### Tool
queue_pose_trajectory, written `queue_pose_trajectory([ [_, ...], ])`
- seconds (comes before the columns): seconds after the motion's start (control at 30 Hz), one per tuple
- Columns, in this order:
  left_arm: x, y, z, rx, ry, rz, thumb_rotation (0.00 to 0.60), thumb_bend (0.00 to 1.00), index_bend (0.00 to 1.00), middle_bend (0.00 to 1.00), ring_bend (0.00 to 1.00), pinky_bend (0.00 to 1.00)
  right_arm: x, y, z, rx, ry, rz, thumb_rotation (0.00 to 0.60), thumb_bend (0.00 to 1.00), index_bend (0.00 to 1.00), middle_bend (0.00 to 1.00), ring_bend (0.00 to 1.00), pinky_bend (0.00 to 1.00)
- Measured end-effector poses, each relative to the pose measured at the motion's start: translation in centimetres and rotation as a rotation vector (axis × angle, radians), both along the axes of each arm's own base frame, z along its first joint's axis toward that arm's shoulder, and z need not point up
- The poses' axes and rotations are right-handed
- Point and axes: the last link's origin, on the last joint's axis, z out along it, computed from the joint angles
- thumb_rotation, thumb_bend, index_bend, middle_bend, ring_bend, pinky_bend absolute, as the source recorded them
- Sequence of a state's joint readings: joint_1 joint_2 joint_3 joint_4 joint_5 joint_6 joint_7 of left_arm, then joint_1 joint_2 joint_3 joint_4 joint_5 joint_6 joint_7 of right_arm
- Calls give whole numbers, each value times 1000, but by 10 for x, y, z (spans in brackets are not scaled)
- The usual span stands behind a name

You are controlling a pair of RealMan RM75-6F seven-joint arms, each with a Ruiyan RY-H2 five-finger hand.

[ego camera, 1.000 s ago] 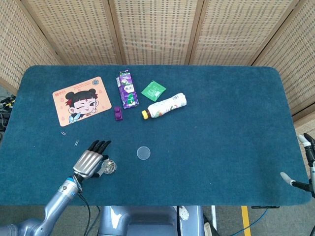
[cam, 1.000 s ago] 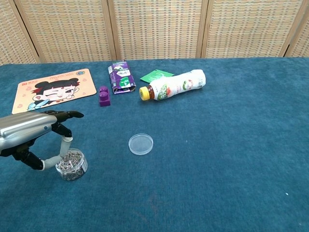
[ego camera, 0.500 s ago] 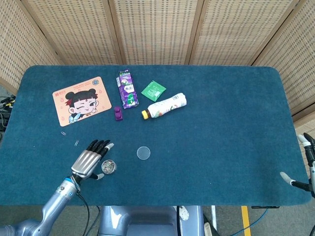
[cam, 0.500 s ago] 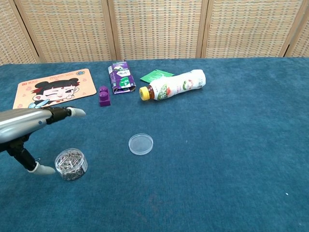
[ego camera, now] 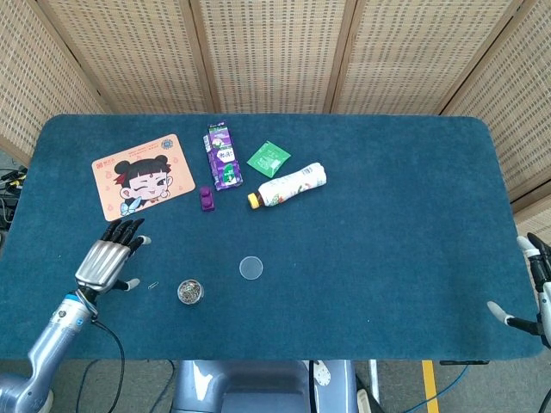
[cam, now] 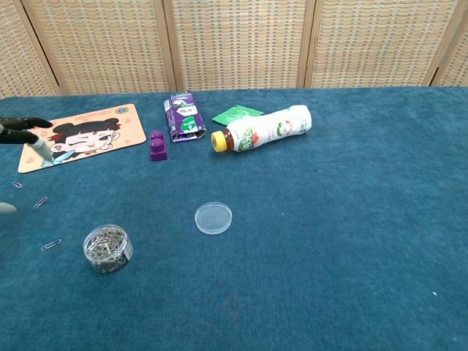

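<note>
My left hand hovers open over the blue table near the left front, fingers spread and holding nothing; only its dark fingers and two pale fingertips show at the chest view's left edge. A small clear jar of paper clips stands uncovered to its right, apart from it. The jar's round clear lid lies flat further right. Loose paper clips lie between hand and jar. My right hand shows only partly at the right edge, its visible fingertips apart and empty.
At the back lie a cartoon mat, a purple carton, a green packet, a small purple block and a bottle on its side. The table's front edge runs close to the jar.
My left hand has opened, left the paper clip jar and moved left and away from it. The jar stays in place. The right hand has barely moved.
</note>
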State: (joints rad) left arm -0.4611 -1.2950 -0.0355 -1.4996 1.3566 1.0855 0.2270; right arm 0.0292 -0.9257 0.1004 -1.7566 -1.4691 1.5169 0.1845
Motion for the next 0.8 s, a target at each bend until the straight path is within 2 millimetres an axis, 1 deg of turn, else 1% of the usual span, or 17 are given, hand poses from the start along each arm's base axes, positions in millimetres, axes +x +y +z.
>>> queue_pose_trajectory([
  [0.1,-22,13,6,27,65,-12,600,228,380,0,0,0,0,-1,-2,4,7,-2,600,0,0,0,0,0],
  [0.17,-33,20,8,34,99,-16,600,232,391,0,0,0,0,-1,-3,5,11,-5,600,0,0,0,0,0],
  [0.23,-43,27,5,31,127,-14,600,234,394,0,0,0,0,-2,-4,7,17,-8,600,0,0,0,0,0],
  [0.3,-48,30,-2,18,127,-11,600,238,398,0,0,0,0,-3,-5,10,21,-12,600,0,0,0,0,0],
  [0.37,-48,31,-13,-5,107,-12,600,241,402,0,0,0,0,-4,-7,12,24,-16,600,0,0,0,0,0],
  [0.43,-47,29,-21,-24,94,-21,600,242,408,0,0,0,0,-4,-7,12,24,-18,600,0,0,0,0,0],
  [0.63,-35,19,-32,-57,56,-68,600,250,444,0,0,0,-1,-5,-7,11,23,-19,600,0,0,0,0,0],
  [0.8,-22,10,-43,-92,31,-94,600,282,462,0,0,0,0,-4,-6,9,20,-18,600,0,0,0,0,0],
])
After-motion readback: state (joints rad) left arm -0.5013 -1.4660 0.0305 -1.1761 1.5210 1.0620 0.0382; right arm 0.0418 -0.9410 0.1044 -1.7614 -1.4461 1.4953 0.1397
